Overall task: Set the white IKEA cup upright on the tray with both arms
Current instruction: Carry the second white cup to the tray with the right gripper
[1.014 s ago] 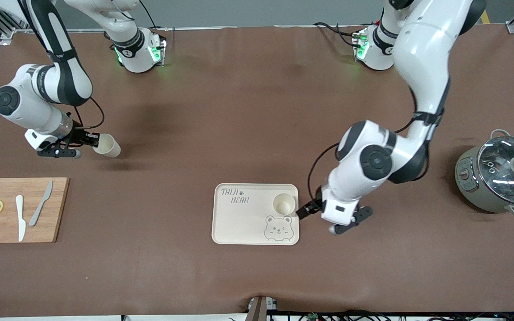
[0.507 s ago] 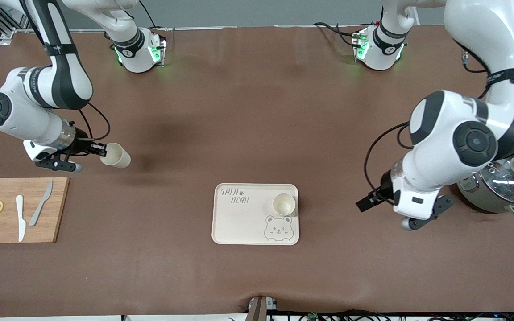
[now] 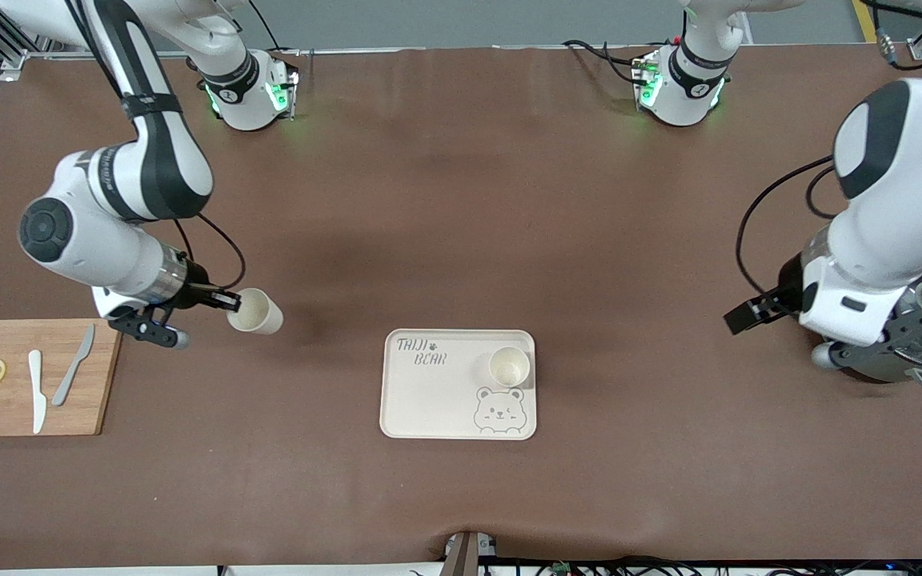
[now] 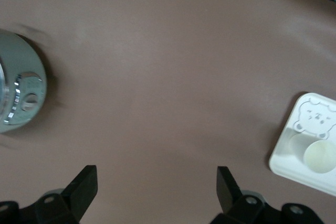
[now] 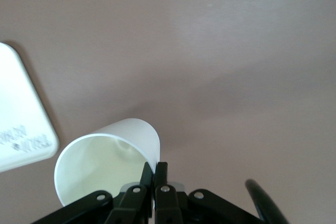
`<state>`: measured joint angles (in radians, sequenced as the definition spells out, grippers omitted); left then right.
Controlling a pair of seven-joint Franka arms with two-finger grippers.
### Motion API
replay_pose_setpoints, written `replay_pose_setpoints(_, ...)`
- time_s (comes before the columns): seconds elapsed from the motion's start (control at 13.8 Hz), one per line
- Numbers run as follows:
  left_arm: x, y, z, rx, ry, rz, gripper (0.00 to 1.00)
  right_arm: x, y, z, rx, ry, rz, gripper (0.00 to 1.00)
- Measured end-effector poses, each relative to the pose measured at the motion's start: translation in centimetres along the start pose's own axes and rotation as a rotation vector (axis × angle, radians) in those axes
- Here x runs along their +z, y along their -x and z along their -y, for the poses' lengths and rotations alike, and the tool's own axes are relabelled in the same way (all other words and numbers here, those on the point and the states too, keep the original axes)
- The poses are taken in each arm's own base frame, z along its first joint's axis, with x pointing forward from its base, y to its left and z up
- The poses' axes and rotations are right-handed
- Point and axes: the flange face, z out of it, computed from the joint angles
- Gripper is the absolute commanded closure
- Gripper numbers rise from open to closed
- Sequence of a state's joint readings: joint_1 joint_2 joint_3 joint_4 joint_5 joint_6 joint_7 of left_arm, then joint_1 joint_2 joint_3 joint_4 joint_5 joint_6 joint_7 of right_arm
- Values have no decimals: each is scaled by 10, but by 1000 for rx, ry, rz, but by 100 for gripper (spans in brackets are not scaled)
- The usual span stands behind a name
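My right gripper (image 3: pixel 230 302) is shut on the rim of a white cup (image 3: pixel 255 312), which hangs tilted over the brown table between the cutting board and the tray. In the right wrist view the cup (image 5: pixel 105 163) is pinched by its wall between the fingers (image 5: pixel 155 182). The cream tray (image 3: pixel 429 400) with the bear drawing holds another white cup (image 3: pixel 509 366) upright at its corner toward the left arm's end. My left gripper (image 3: pixel 741 317) is open and empty, up in the air beside the cooker; its fingers (image 4: pixel 84 182) stand wide apart in the left wrist view.
A wooden cutting board (image 3: pixel 101 376) with two knives and lemon slices lies at the right arm's end. A grey cooker with a glass lid (image 3: pixel 901 336) stands at the left arm's end, partly under the left arm. The tray's corner (image 5: pixel 21 124) shows in the right wrist view.
My right gripper has carried its cup toward the tray. My left arm has drawn away from the tray toward the cooker, leaving the other cup standing on the tray.
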<state>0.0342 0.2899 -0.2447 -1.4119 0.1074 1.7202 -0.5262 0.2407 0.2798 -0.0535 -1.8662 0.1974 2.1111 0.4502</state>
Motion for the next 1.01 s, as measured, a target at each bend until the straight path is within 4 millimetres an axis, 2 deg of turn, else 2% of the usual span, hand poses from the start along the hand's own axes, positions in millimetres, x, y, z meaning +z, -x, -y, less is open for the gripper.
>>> replay_pose_setpoints(0.29, -20, 8, 40, 71, -17, -19, 0, 23, 2, 76, 84, -1, -11, 100)
replay_pose_setpoints(0.58, -45, 14, 76, 119, -27, -50, 0, 64, 4, 124, 159, 17, -1, 100)
replay_pose_setpoints(0.8, -59, 26, 84, 137, -45, -29, 0, 87, 11, 157, 196, 22, -3, 100)
replay_pose_setpoints(1.01, -65, 41, 76, 153, -50, 10, 0, 104, 25, 182, 221, 23, -7, 100)
